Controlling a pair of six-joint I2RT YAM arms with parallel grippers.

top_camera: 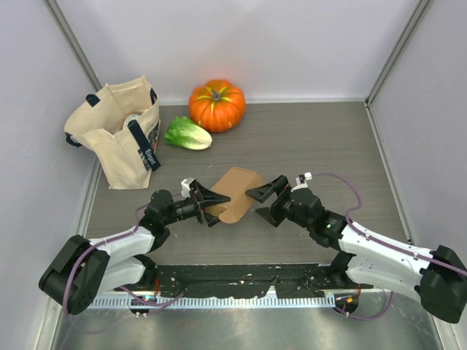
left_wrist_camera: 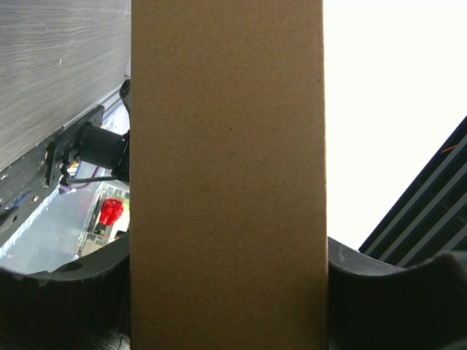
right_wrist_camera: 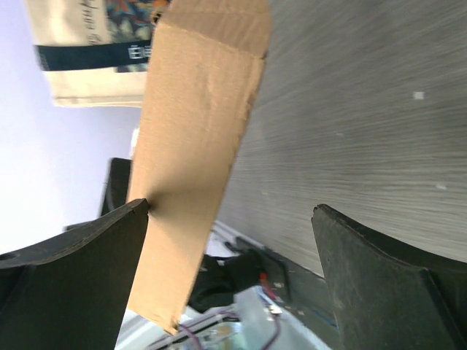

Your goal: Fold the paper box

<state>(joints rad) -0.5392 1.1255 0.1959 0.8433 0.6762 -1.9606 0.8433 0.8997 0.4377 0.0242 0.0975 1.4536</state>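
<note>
Gripping thin tan cardboard paper box [top_camera: 235, 191]: L fingers [left_wrist_camera: 66, 302]; R fingers [right_wrist_camera: 73, 281] splayed apart.

Far left blocked: tote bag [top_camera: 117, 138], lettuce [top_camera: 188, 134], pumpkin [top_camera: 217, 105] crowd the corner. Centre: paper box [top_camera: 235, 195] fills gap between left tool [top_camera: 217, 208] and right tool [top_camera: 260, 203]. Right side: counter [top_camera: 321, 138] open up to the wall.

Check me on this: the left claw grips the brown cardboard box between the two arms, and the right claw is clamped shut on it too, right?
Not quite. The left gripper does grip the paper box, but the right gripper is not clamped on it: its jaws stand wide open, the cardboard beside one finger. The right wrist view shows it.
</note>
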